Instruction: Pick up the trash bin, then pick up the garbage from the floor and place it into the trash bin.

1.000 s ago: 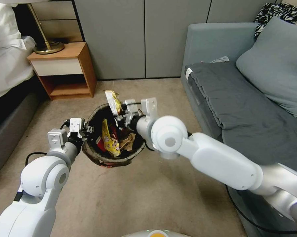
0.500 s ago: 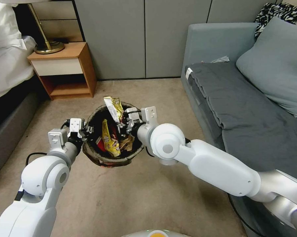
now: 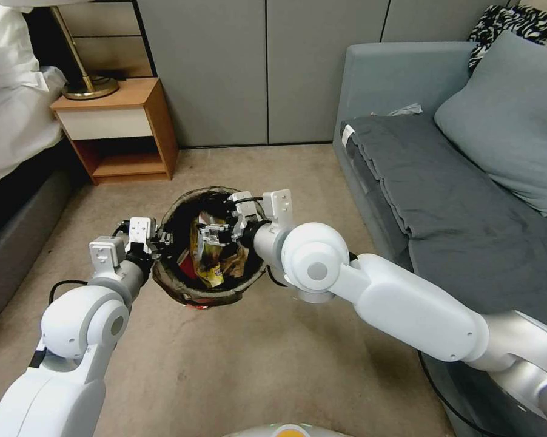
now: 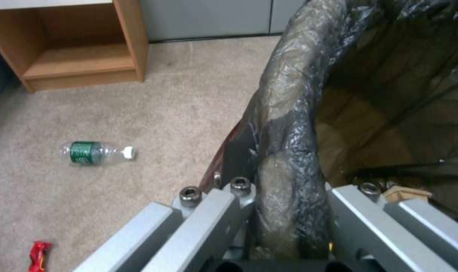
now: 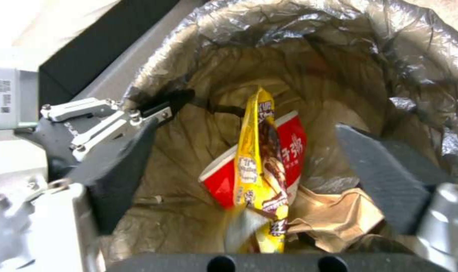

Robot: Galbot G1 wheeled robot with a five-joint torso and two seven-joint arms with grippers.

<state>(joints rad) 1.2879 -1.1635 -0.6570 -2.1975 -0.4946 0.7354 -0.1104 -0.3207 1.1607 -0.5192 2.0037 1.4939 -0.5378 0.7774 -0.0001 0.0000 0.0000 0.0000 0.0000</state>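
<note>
The trash bin (image 3: 191, 290), its dark liner folded over the rim, hangs above the floor (image 3: 255, 370). My left gripper (image 3: 155, 246) is shut on its rim (image 4: 284, 151). My right gripper (image 3: 216, 233) hovers over the bin's mouth, fingers (image 5: 118, 170) spread wide and empty. Garbage lies inside the bin: a yellow snack packet (image 5: 261, 162) standing on end, a red-and-white paper cup and a tan paper bag (image 5: 334, 215). On the carpet in the left wrist view lie a green-labelled bottle (image 4: 95, 152) and a red wrapper (image 4: 39, 257).
A wooden nightstand (image 3: 119, 127) with a lamp base (image 3: 91, 88) stands at the back left beside a bed (image 3: 13, 121). A grey sofa (image 3: 443, 200) with a cushion fills the right side. Grey cabinet doors (image 3: 264, 67) close the back.
My right gripper was over the bin with the yellow packet and opened. The packet now sits inside the bin. The left arm and bin stayed put.
</note>
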